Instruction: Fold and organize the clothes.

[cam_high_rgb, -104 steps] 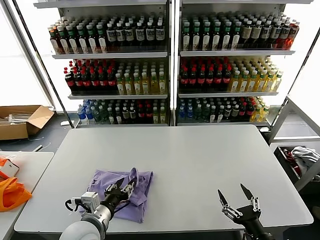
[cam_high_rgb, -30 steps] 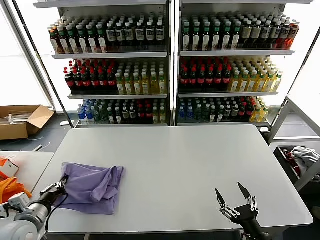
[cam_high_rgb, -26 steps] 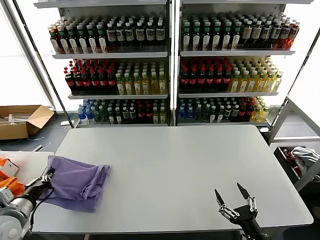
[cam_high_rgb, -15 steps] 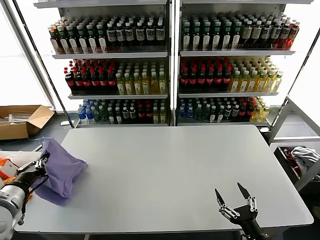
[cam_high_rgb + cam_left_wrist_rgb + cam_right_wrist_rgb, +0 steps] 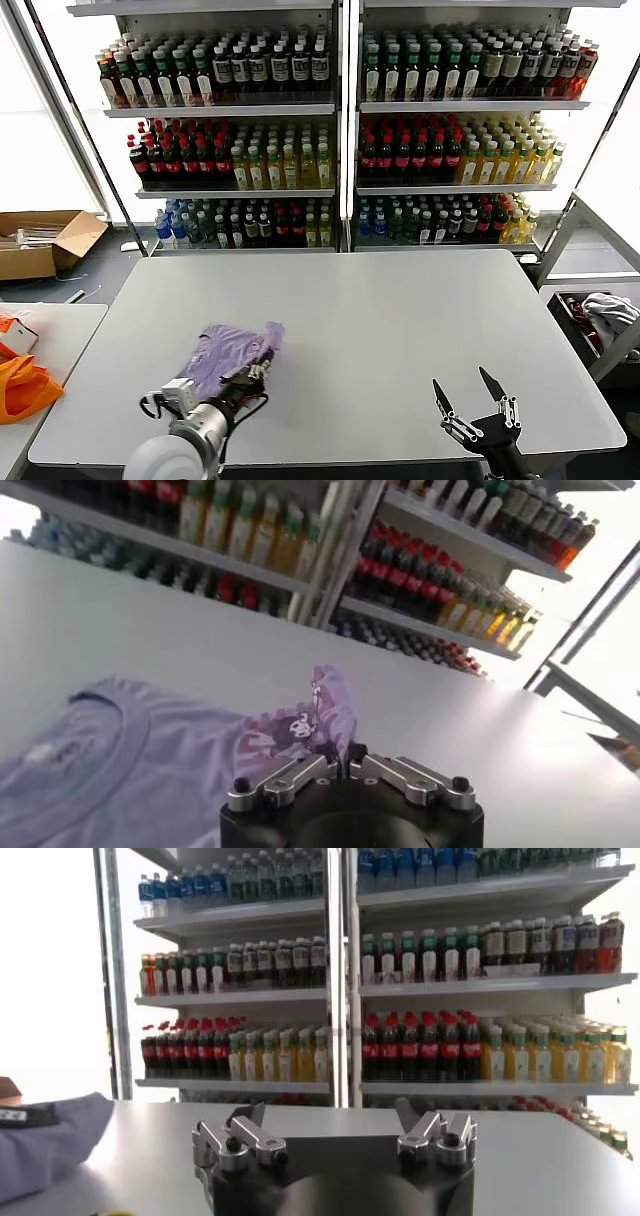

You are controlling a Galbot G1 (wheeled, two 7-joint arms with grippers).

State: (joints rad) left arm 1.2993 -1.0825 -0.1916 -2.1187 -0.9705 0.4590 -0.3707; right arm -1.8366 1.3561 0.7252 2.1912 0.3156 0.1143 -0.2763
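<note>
The lavender T-shirt [image 5: 222, 352] is held in the air over the grey table [image 5: 400, 310] at the front left. My left gripper [image 5: 258, 372] is at the shirt's right-hand edge, shut on a raised fold of it. In the left wrist view the jaws [image 5: 340, 762] pinch the fold with the dark purple print [image 5: 300, 723], which stands up above them. The shirt's neck opening [image 5: 90, 765] shows beside it. My right gripper [image 5: 470, 402] hovers open and empty over the table's front right. It is also open in the right wrist view [image 5: 330, 1118].
An orange bag [image 5: 25, 385] lies on a side table at the far left. A cardboard box [image 5: 45, 240] sits on the floor behind it. Shelves of bottles [image 5: 340, 130] stand behind the table. A bin with white and grey cloth [image 5: 600, 315] is at the right.
Half a second ago my left gripper held the shirt up at the table's left edge. Now the shirt is in the air over the table farther right, with the gripper at its right edge.
</note>
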